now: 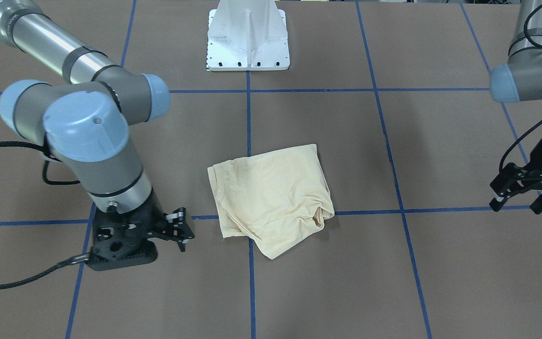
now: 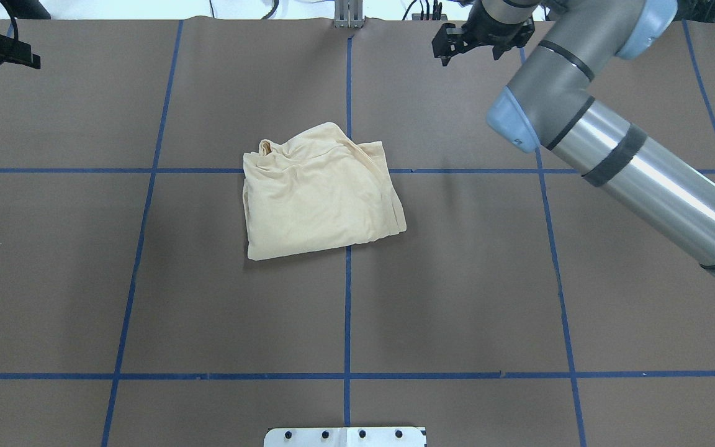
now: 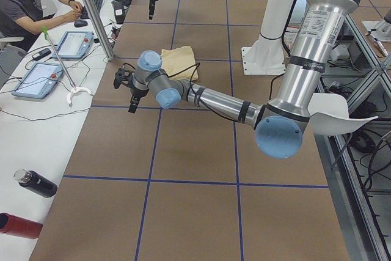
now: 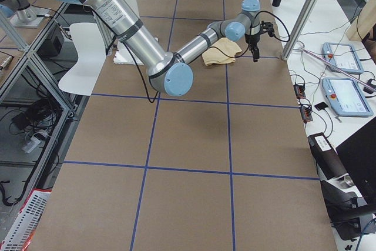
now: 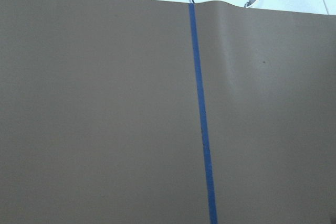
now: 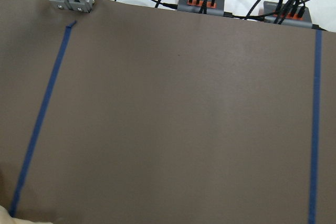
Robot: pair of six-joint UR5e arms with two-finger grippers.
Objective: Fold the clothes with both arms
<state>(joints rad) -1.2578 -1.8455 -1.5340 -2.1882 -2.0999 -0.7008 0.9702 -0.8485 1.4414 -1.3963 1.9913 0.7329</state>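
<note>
Cream knit fabric, the shirt (image 2: 320,192), lies as a compact, roughly square bundle near the middle of the desk (image 2: 146,298), over a crossing of the blue tape lines (image 2: 347,310). Only the plain side is shown; no print is visible. One corner is bunched and the layers are slightly skewed, so the fold is judged complete or nearly so, though not neat. The bundle is touched by neither arm.

The right end effector (image 2: 469,54) is held well apart from the shirt, toward the desk edge opposite the robot, with its fingers spread and nothing between them. The left end effector (image 1: 517,207) is likewise held wide and empty at the opposite side. This open, stood-off posture is judged to keep fingers and cables clear, so that the layers are not dragged out of place.
</note>
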